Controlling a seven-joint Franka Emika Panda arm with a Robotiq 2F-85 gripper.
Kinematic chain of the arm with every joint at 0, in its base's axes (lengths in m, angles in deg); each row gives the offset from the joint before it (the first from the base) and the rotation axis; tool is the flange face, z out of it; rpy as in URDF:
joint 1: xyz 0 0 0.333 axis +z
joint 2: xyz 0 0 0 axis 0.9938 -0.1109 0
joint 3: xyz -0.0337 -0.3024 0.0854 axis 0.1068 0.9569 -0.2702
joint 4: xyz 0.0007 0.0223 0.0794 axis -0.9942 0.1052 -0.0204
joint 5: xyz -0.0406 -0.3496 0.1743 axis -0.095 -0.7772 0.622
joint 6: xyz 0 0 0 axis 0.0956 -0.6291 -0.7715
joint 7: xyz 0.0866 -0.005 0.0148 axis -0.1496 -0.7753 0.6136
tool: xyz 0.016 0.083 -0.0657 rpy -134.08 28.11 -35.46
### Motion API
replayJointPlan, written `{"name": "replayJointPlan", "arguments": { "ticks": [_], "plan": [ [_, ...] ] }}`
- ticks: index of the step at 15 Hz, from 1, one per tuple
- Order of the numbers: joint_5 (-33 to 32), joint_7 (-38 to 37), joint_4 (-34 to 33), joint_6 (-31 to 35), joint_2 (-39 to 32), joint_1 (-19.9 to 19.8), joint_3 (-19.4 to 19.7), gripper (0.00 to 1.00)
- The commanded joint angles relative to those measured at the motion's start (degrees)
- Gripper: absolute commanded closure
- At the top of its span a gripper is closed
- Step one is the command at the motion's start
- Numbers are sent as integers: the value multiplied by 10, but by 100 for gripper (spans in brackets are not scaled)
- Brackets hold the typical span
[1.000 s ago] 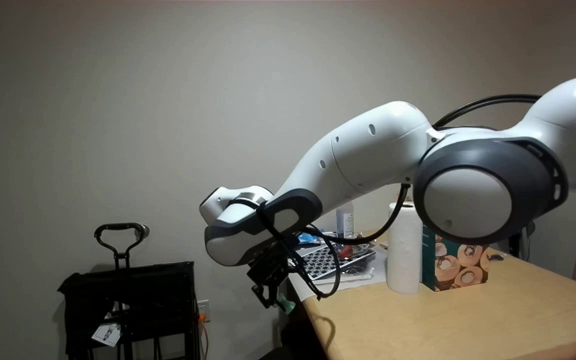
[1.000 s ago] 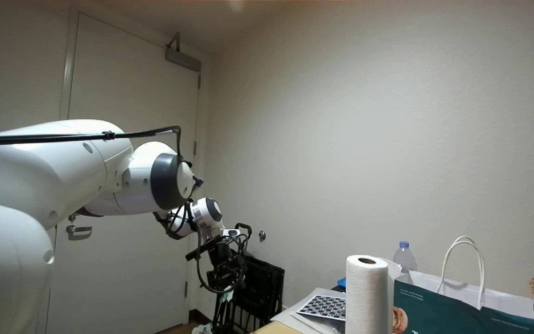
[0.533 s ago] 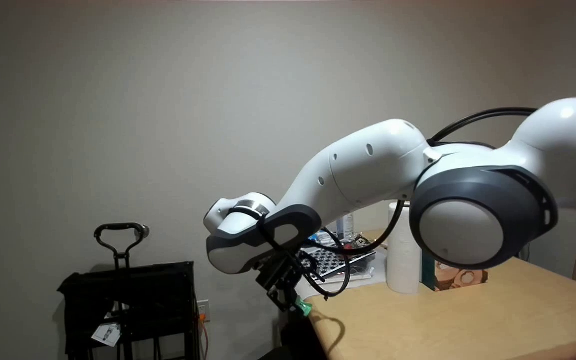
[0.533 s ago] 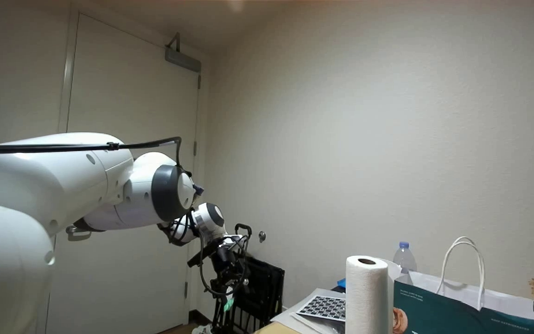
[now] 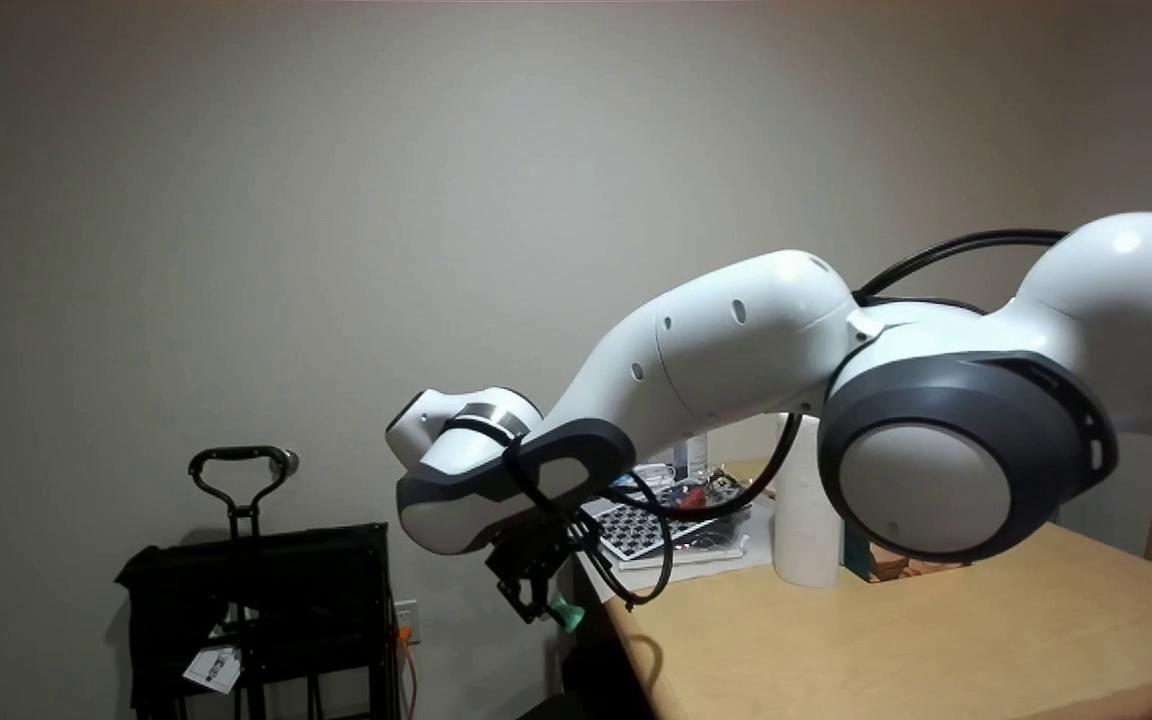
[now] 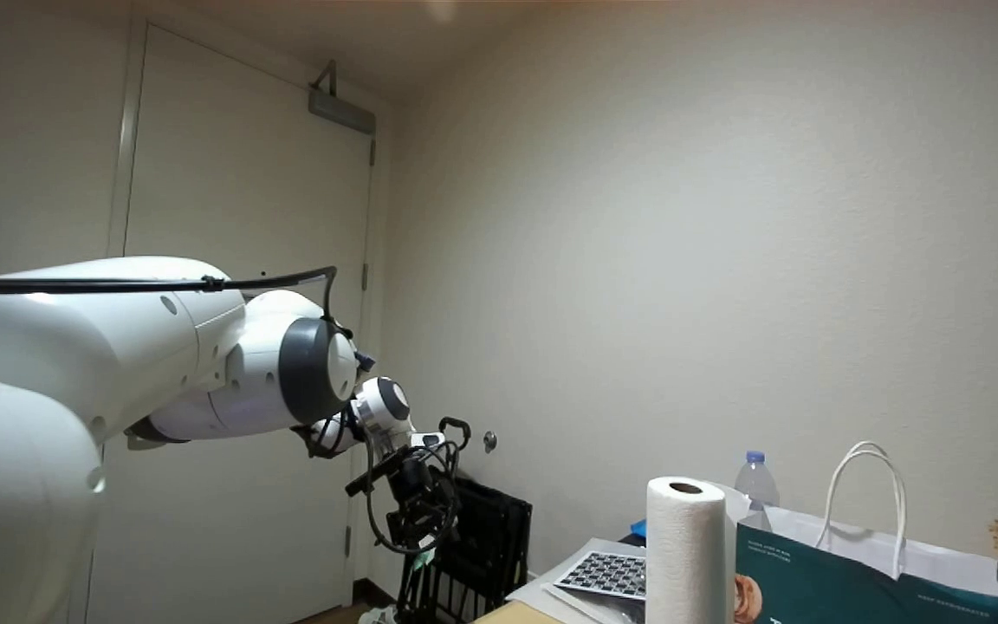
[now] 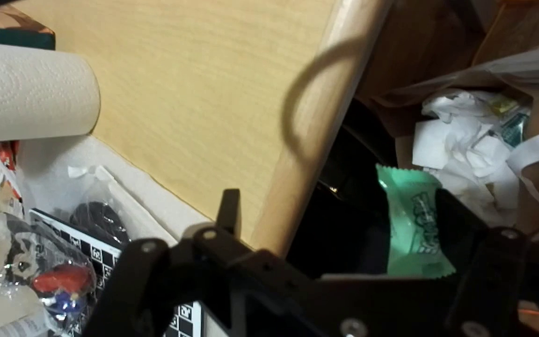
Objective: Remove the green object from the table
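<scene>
Left in the wrist view lies the table; past its edge is the green object, a mint wrapper with serrated ends and dark lettering. The gripper is spread wide: the wrapper stands well apart from its left-hand finger and lies against the right-hand one (what keeps it there, I cannot tell). Farther right, crumpled white paper shows. In an exterior view, the green object sits farther left than half a second ago, clear of the table's edge.
</scene>
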Motion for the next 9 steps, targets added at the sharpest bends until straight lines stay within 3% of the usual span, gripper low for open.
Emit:
{"name": "replayJointPlan", "arguments": {
  "ticks": [1, 5, 6, 8, 9],
  "plan": [
    [24, -34, 14, 29, 28, -8, -14, 0],
    [31, -61, 23, 40, 39, -8, -10, 0],
    [31, -58, 13, -38, 22, -9, -2, 0],
    [53, -70, 26, -62, 37, -23, -12, 0],
    [62, -107, 38, -14, 52, -26, -11, 0]
  ]
}}
